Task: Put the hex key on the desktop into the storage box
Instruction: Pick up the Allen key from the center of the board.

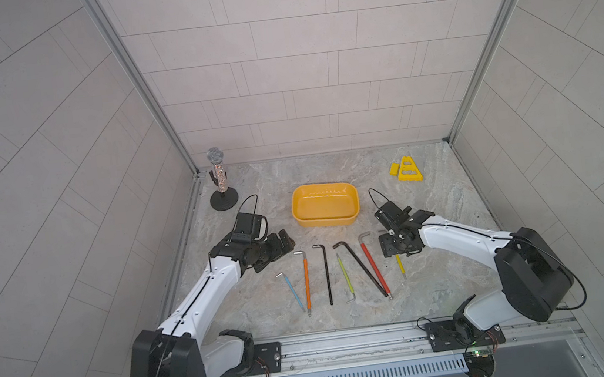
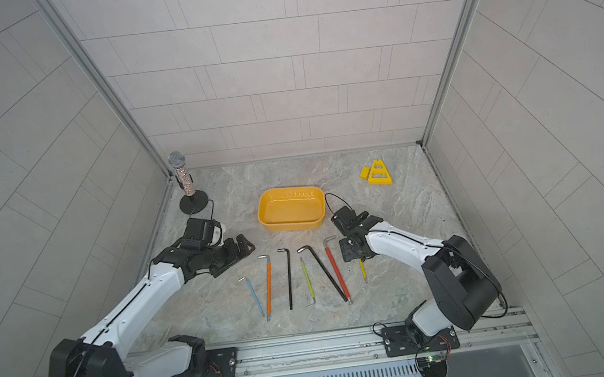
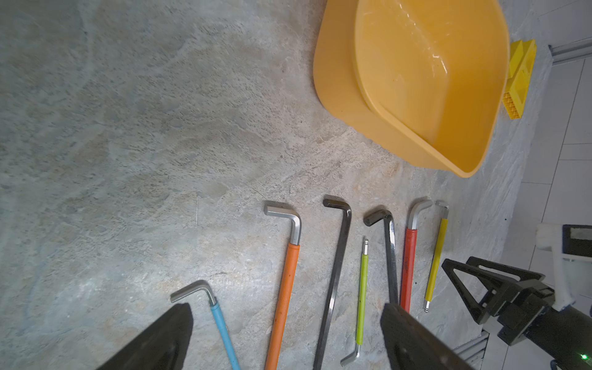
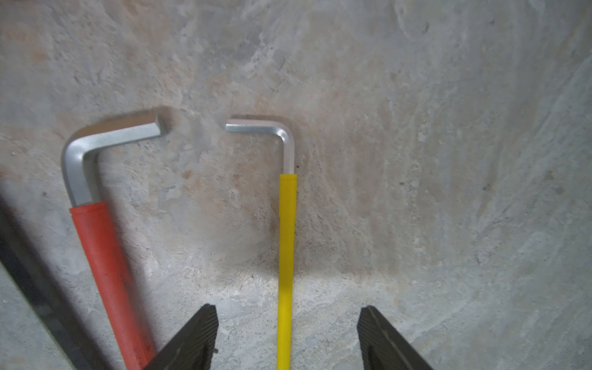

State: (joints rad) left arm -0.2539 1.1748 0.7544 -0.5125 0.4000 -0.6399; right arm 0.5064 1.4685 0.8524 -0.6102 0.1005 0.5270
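Hovering right gripper [image 4: 288,309]: tilted down, low over the desktop [image 4: 448,160].
Jaws: apart, gripping nothing.
Yellow hex key [image 4: 286,256]: shaft runs between them.
Left gripper [image 3: 286,307]: parted, empty.

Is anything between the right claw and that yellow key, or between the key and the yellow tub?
Nothing visible. The right gripper, jaws open, straddles the yellow hex key; the red hex key lies flat beside it, apart. Nothing stands before the storage box.

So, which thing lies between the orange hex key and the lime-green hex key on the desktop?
One slim black hex key, flat on the desktop, touching neither the orange hex key nor the lime-green hex key. Both top views show it.
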